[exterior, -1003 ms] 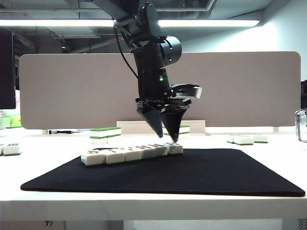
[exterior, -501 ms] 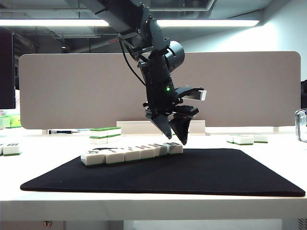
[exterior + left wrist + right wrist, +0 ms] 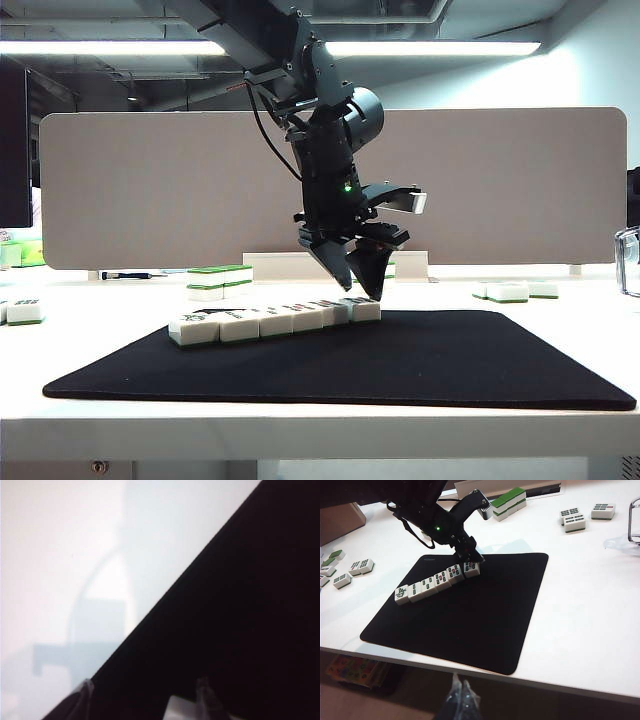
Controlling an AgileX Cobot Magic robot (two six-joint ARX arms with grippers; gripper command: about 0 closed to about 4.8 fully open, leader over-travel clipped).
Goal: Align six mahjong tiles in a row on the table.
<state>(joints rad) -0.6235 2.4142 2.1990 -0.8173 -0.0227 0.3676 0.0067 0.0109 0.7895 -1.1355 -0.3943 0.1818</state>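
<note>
Six tiles line the black mat. Left end effector hovers above, parted, empty; right end effector closed, empty, near the bench edge.

Low front exterior (wrists overhead), shared mat

Six mahjong tiles lie in a row on the mat on the surface; the left gripper hangs just above, perhaps touching, the row's right end.

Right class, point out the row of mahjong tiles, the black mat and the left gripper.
row of mahjong tiles (image 3: pixel 275 321): exterior view, a middle tile.
black mat (image 3: pixel 420 360): exterior view, bare top.
left gripper (image 3: pixel 357 281): exterior view, between its fingertips.
</note>
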